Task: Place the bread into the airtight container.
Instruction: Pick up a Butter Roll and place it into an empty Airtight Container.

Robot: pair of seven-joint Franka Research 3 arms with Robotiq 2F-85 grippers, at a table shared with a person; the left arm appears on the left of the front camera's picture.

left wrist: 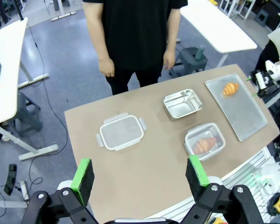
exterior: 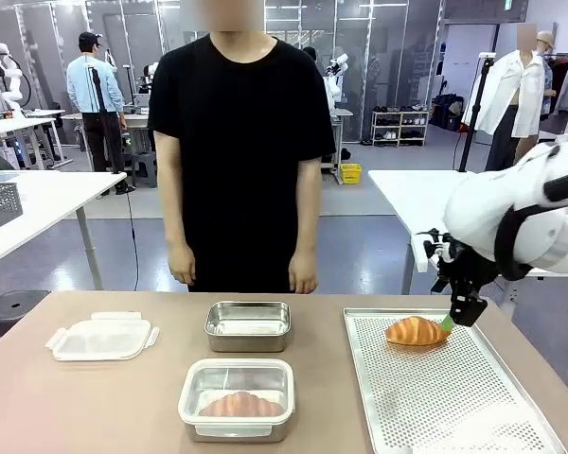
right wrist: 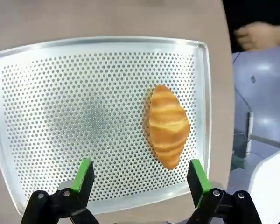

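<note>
A golden croissant, the bread (exterior: 417, 330) (right wrist: 168, 125) (left wrist: 230, 88), lies at the far end of a perforated metal tray (exterior: 454, 397) (right wrist: 74, 107). My right gripper (exterior: 457, 320) (right wrist: 141, 176) hangs open well above the tray by the croissant's right end, nothing between its fingers. The clear airtight container (exterior: 237, 397) (left wrist: 205, 141) stands near the table's front edge, closed, with another croissant (exterior: 240, 406) inside. Another clip lid (exterior: 99, 338) (left wrist: 122, 132) lies to the left. My left gripper (left wrist: 139, 175) is open, high above the near side of the table.
An empty steel container (exterior: 248, 324) (left wrist: 182, 103) stands behind the clear one. A person in black stands at the far edge with hands (exterior: 182, 266) at their sides. The brown tabletop (exterior: 95, 407) is bare at the front left.
</note>
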